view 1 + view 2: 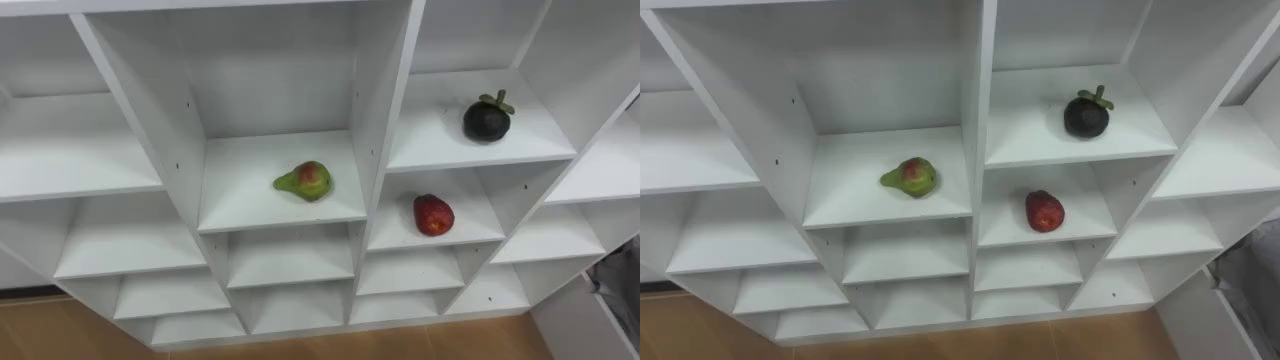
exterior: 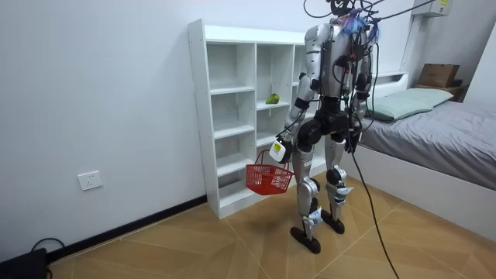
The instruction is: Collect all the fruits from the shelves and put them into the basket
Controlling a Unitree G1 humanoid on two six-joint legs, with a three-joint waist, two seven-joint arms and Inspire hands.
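A green-and-red pear (image 1: 305, 181) lies on a middle shelf of the white closet (image 1: 380, 120). One compartment to the right, a dark mangosteen (image 1: 487, 118) sits higher up. On the shelf below it lies a red fruit (image 1: 433, 214). In the room view I stand close in front of the closet (image 2: 232, 116), facing it. My left hand (image 2: 282, 150) hangs low, shut on the handle of a red basket (image 2: 269, 178). My right hand (image 2: 351, 141) hangs by my hip, its fingers too small to read.
A bed (image 2: 434, 124) stands just to my right, its grey edge (image 1: 612, 285) at the lower right of the eye views. A cardboard box (image 2: 438, 74) sits on the headboard shelf. Open wooden floor (image 2: 194, 248) stretches behind me.
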